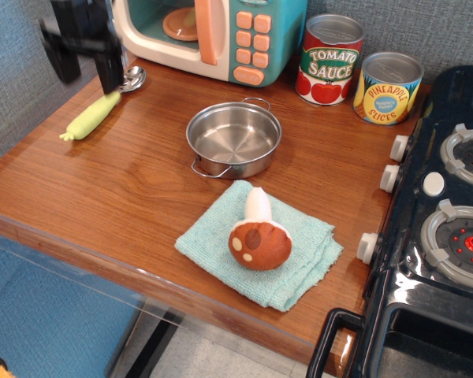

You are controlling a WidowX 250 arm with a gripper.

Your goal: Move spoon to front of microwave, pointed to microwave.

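Observation:
The spoon (98, 109) lies flat on the wooden table at the far left. Its shiny metal bowl (133, 77) points at the microwave (213, 35), close to its front left corner, and its pale yellow-green handle trails toward the table's left edge. The microwave stands at the back, its door shut and an orange plate inside. My gripper (85, 69) is open and empty, raised just above the spoon, with its two black fingers (109, 72) apart.
A steel pan (233, 139) sits mid-table. A plush mushroom (258, 236) lies on a teal cloth (303, 264) near the front edge. Tomato sauce (329, 59) and pineapple (387, 87) cans stand at the back. A black toy stove (441, 220) fills the right side.

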